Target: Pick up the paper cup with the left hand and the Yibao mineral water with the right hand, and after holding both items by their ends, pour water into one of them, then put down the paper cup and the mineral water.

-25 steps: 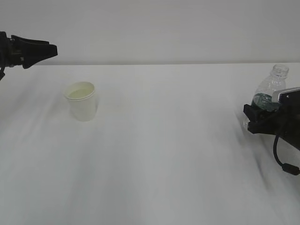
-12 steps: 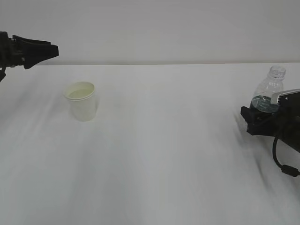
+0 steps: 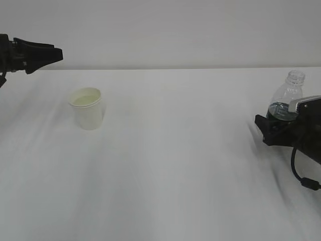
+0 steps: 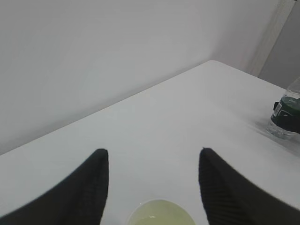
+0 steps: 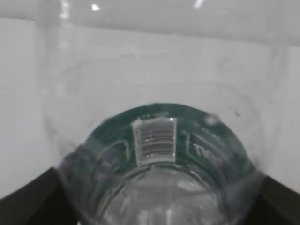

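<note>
The paper cup [image 3: 89,109] stands upright on the left of the white table [image 3: 175,170], with pale liquid inside; its rim also shows in the paper cup's [image 4: 161,214] spot at the bottom of the left wrist view. My left gripper [image 3: 56,51] hangs open above and to the left of it, empty [image 4: 153,151]. The Yibao mineral water [image 3: 288,98] stands upright at the right edge, capless, with its green label low. My right gripper [image 3: 273,123] is open around its lower body. The bottle [image 5: 154,140] fills the right wrist view, with dark fingers at both lower corners.
A plain pale wall runs behind the table's far edge. The bottle [image 4: 286,115] shows far right in the left wrist view. A black cable [image 3: 301,173] loops below the right gripper.
The bottle has swung from a tilt to upright and settled slightly lower. The right gripper's front jaw has moved left, away from it. The left arm and cup are unmoved.
</note>
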{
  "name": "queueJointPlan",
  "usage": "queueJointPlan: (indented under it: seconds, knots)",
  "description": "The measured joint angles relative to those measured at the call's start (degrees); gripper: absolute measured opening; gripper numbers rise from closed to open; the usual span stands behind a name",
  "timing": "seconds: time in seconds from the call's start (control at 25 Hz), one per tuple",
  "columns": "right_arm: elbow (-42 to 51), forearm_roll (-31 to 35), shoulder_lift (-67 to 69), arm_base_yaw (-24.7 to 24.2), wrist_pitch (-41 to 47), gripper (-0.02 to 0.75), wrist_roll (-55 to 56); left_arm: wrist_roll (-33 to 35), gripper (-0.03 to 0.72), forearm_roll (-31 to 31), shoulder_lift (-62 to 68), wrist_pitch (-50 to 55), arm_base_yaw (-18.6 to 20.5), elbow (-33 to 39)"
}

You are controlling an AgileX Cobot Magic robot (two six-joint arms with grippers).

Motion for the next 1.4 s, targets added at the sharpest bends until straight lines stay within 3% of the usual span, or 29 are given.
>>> queueJointPlan:
  seconds: [0.72, 1.16, 1.4]
  knots:
    - [9.11, 3.17, -8.85, 0.0, -0.14, 0.605, -3.48, 0.0, 0.436, -0.11, 0.0, 0.0, 0.0, 0.0]
    - [20.44, 3.42, -19.92, 0.0, -0.14, 0.605, -3.69, 0.0, 0.435, -0.89, 0.0, 0.0, 0.0, 0.0]
    - [23.19, 3.55, -25.58, 0.0, -0.14, 0.605, -2.09, 0.0, 0.436, -4.15, 0.0, 0.0, 0.0, 0.0]
